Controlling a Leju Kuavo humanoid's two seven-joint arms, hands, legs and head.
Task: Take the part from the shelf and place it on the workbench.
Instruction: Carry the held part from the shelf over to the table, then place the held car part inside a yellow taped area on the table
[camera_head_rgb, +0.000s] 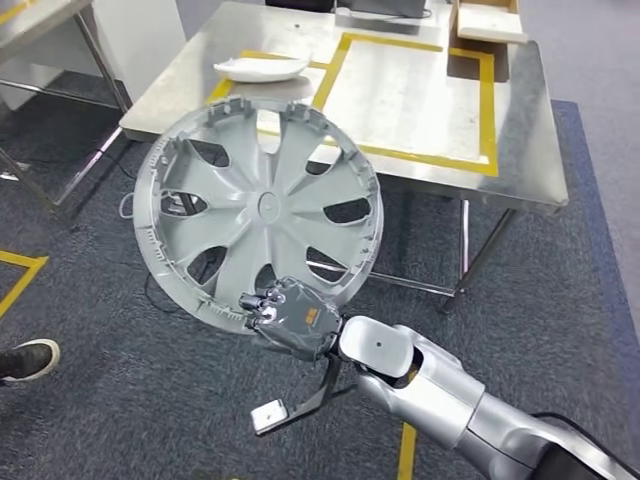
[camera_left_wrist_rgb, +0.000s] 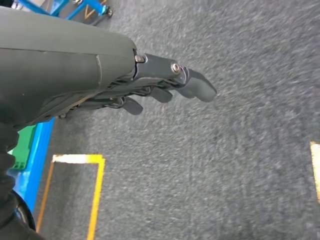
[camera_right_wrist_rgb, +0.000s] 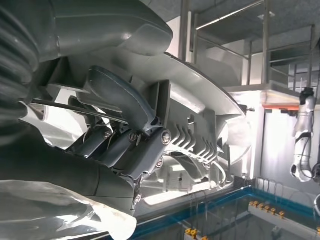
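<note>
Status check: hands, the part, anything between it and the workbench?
Right hand grips hubcap by its near rim, short of workbench. Left hand empty, over carpet. White tray sits on the bench's near-left corner.

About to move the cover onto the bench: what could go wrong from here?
The right hand holds the wheel cover by one edge only, so it may tilt or slip out. The white part already lies on the workbench near corner; the cover could knock it. The left hand hangs free, giving no support.
</note>
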